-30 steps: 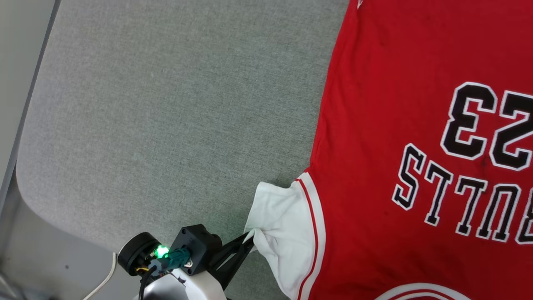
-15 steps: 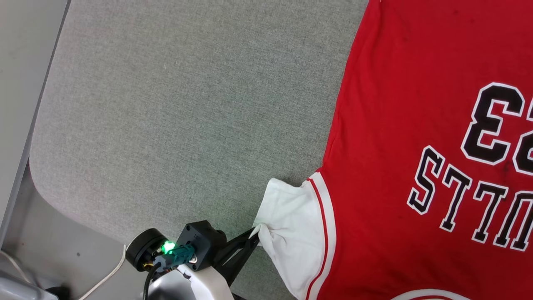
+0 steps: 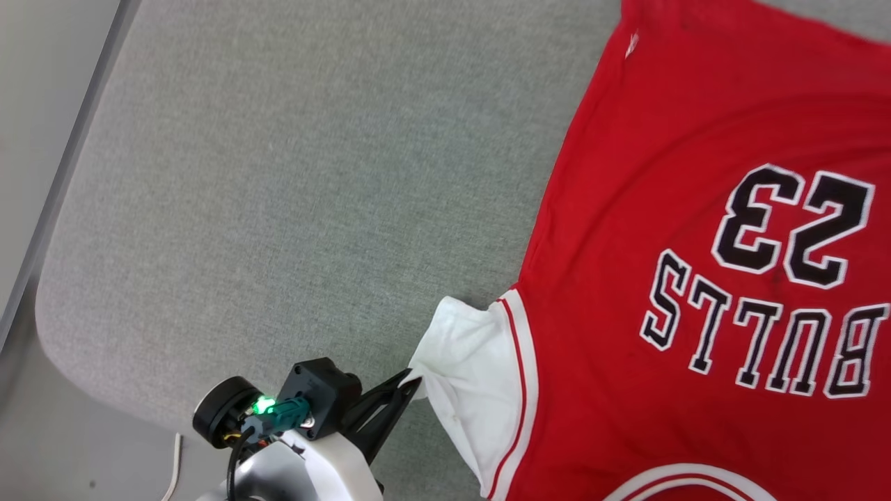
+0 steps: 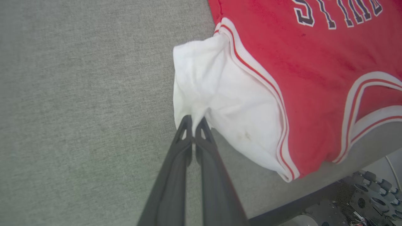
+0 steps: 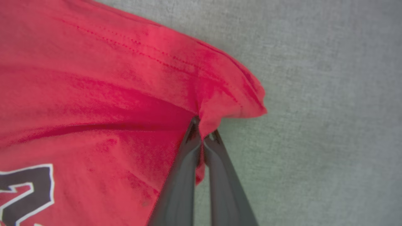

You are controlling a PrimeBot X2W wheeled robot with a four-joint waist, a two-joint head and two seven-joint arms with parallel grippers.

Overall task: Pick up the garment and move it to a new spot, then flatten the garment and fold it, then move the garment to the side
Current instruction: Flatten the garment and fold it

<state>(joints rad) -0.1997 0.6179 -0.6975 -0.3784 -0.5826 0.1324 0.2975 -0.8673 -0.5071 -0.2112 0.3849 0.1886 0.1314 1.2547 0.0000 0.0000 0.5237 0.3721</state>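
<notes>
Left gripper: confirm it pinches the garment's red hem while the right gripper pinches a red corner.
Wrong: the left wrist view shows the left gripper shut on the garment's white sleeve, not a red hem. The right gripper does pinch a red corner.

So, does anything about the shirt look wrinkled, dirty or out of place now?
Two small things. The white sleeve is bunched where the left claw pinches it, and shows faint yellowish spots. The red hem corner puckers in the right claw. Otherwise the garment lies mostly flat.
</notes>
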